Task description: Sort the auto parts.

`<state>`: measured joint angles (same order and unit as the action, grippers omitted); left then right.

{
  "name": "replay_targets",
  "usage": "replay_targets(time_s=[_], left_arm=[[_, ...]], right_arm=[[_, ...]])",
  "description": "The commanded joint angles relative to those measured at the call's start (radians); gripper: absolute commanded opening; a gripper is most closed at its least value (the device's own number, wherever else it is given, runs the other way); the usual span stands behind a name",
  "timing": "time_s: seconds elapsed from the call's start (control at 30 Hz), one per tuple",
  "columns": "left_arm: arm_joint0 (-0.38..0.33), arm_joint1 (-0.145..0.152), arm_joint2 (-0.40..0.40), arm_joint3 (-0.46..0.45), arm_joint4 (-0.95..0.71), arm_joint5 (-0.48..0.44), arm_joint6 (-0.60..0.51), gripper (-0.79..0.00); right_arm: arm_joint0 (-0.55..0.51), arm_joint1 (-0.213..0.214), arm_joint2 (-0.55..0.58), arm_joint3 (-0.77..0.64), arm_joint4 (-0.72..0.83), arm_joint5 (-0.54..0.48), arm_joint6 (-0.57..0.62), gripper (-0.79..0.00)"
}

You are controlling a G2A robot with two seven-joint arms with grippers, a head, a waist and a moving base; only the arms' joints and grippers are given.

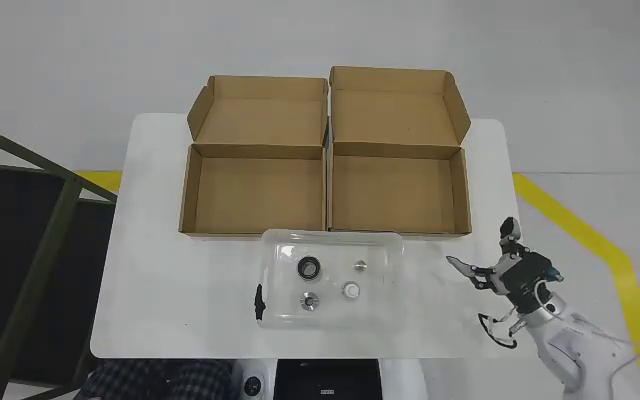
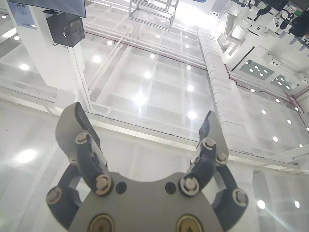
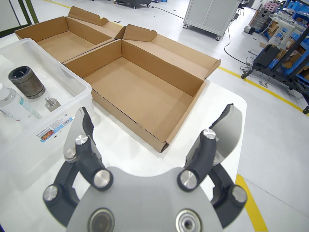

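Your parts sit in the clear tub [image 1: 332,233] at 6 o'clock on the table [image 1: 150,250].
Inside are a bearing [image 1: 309,266], a gear [image 1: 309,300] and a small bolt [image 1: 361,265]. A cardboard box [image 1: 255,197] lies at 11 o'clock, a second box [image 1: 397,195] at 1. Your right gripper [image 1: 476,242] hangs wide open at 4 o'clock. Your left gripper [image 2: 144,124], also wide open, points at the ceiling.

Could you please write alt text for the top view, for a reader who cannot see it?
A clear plastic bin holding four small parts sits on a white table, with two open, empty cardboard boxes side by side behind it. The right gripper hovers open over the table's right edge.
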<state>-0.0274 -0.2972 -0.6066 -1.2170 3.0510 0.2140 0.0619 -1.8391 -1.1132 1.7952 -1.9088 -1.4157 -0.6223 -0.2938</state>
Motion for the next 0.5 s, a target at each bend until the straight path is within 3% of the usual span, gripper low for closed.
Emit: replay_targets(time_s=[0.0,0.47], left_arm=[[0.000,0.000,0.000,0.000,0.000,0.000,0.000,0.000],[0.000,0.000,0.000,0.000,0.000,0.000,0.000,0.000]], right_arm=[[-0.001,0.002,-0.006,-0.024,-0.005,-0.021,0.021,0.000],[0.027,0.011,-0.200,-0.196,-0.070,-0.195,0.211,0.000]])
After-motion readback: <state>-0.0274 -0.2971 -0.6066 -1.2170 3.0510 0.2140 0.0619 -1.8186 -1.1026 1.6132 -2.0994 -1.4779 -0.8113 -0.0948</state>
